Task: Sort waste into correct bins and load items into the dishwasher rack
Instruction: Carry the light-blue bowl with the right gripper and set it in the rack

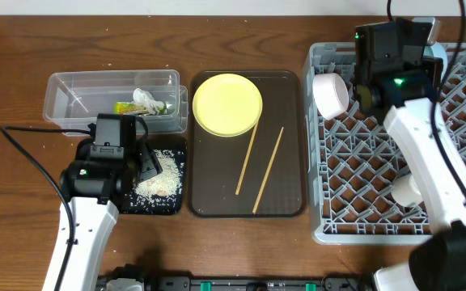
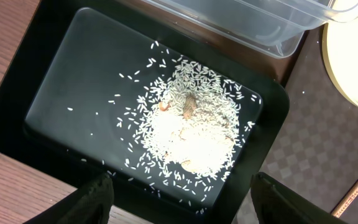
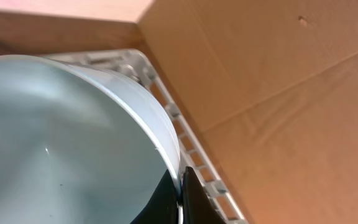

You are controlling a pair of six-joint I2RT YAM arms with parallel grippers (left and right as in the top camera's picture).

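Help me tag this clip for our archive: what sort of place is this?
Likely a staged dish-clearing workstation, not a home kitchen: a grey dishwasher rack and a black tray of rice sit on a wooden table, with plain cardboard beside the rack.

On brown tray (image 1: 217,182), yellow plate (image 1: 227,105), chopsticks (image 1: 249,159)

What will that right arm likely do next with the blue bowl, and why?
Probably ease down a touch and open the right end effector, I would guess. It is shut on the rim of the light blue bowl, and the bowl is up over the back part of the dishwasher rack, where it belongs.
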